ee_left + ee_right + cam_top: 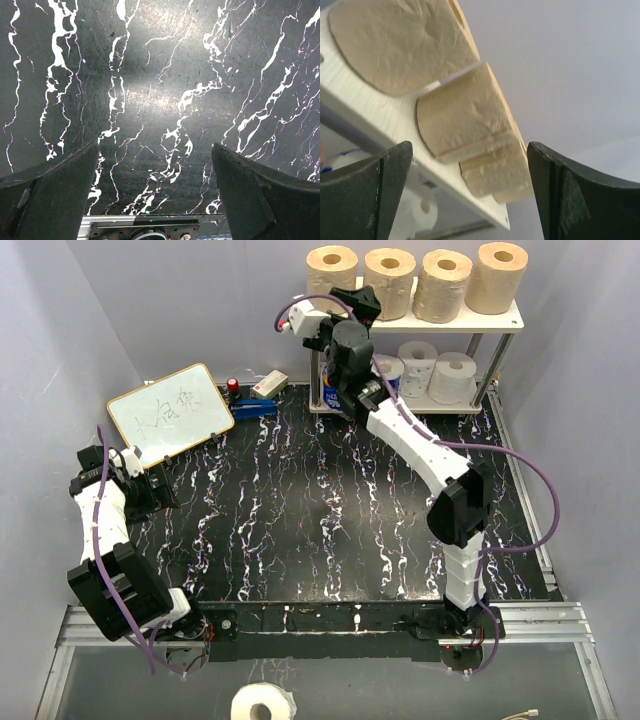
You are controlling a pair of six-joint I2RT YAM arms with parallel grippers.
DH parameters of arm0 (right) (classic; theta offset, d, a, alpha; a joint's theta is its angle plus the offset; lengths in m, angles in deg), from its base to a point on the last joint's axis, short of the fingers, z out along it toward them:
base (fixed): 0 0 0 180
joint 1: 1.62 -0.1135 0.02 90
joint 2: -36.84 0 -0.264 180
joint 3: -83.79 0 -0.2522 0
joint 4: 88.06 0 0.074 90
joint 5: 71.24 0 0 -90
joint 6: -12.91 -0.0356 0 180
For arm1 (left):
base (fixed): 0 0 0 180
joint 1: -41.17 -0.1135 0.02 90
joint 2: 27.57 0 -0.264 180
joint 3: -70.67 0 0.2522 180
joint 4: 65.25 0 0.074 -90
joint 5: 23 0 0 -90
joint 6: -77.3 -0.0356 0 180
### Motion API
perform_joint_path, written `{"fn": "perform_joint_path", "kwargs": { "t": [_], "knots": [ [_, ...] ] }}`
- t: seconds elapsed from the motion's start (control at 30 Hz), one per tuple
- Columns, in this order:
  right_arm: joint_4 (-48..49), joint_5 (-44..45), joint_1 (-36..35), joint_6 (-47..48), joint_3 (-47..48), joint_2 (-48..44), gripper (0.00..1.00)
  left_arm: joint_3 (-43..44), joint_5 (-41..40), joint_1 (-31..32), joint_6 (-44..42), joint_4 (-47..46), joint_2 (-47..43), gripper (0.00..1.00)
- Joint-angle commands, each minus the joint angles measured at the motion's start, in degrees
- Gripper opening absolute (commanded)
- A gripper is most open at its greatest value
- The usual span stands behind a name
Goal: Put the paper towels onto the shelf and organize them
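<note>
- Four tan-brown cylindrical paper-towel rolls [443, 285] [455, 125]: upright in a row on the cream rectangular top board [480, 320] [385, 120] of the small silver-legged shelf [487, 370], just ahead of the right gripper [360, 302] [467, 150].
- Smaller white rolls [453, 375] on the grey lower board [445, 402], below and beyond that hand. Blue-and-white wrapped roll [330, 390] almost directly beneath it, mostly hidden by the arm.
- Right gripper: jaws spread wide, nothing between the fingers, tips above the top board's level, in front of the tan rolls. Contact with board or roll not determinable.
- Step in hand, as judged: clearing the shelf with an empty hand.
- Draw back along the line of approach, down and away from the board edge.
- Keep the jaws spread until clear of the end roll.
- Avoid any sideways sweep: risk of toppling a light upright roll or shoving the row along the board.
- Left gripper [150, 488] [154, 150]: likewise open and empty, hanging above the black white-veined table [300, 520] [160, 75], well apart from the shelf. Best left parked during the withdrawal.
- One further white roll [262, 703]: lying past the near table edge, behind both hands. Reach doubtful, so worth checking before planning any pick.
</note>
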Motion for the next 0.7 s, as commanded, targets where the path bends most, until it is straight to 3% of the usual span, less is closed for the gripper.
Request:
{"fn": "perform_joint_path", "kwargs": {
  "t": [0.0, 0.07, 0.13, 0.17, 0.23, 0.27, 0.33, 0.43, 0.53, 0.67],
  "knots": [
    [17.67, 9.94, -8.17, -1.6, -14.03, -13.74, 0.98, 1.48, 0.46, -1.0, -0.5, 1.3, -0.64, 0.93],
    [30.72, 11.36, -13.43, -9.84, -26.44, -21.89, 0.98, 1.43, 0.35, -1.49, -0.38, 1.22, -0.54, 0.93],
    [39.82, 19.82, -17.64, -27.63, -34.55, -28.57, 0.98, 1.35, 0.34, -1.8, -0.36, 1.09, -0.62, 0.93],
    [24.04, 21.68, -18.4, -40.4, -32.75, -31.1, 0.98, 1.31, 0.27, -1.9, -0.36, 1.02, -0.77, 0.93],
    [-11.29, 17.02, -16.4, -70.74, -23.13, -33.53, 0.98, 1.19, 0.1, -1.99, -0.22, 0.84, -1.06, 0.93],
    [-16.73, 15.93, -15.13, -78.18, -25.18, -35.17, 0.98, 1.12, -0.07, -2.09, -0.16, 0.76, -1.26, 0.93],
    [-20.82, 14.36, -14.71, -86.23, -33.2, -39.38, 0.98, 1.04, -0.33, -2.1, 0.01, 0.53, -1.69, 0.93],
    [-19.35, 9.34, -14.76, -95.46, -47.91, -46.92, 0.98, 0.91, -0.76, -2.11, 0.1, 0.34, -1.86, 0.94],
    [-22.82, 4.56, -14.97, -108.46, -56.39, -51.08, 0.98, 0.82, -1.2, -2.1, 0.31, 0.25, -1.51, 0.94],
    [-20.63, 0.98, -16.83, -109.6, -64.8, -58.53, 0.98, 0.73, -1.99, -2.12, 0.63, 0.03, -1.09, 0.94]
  ]
}}
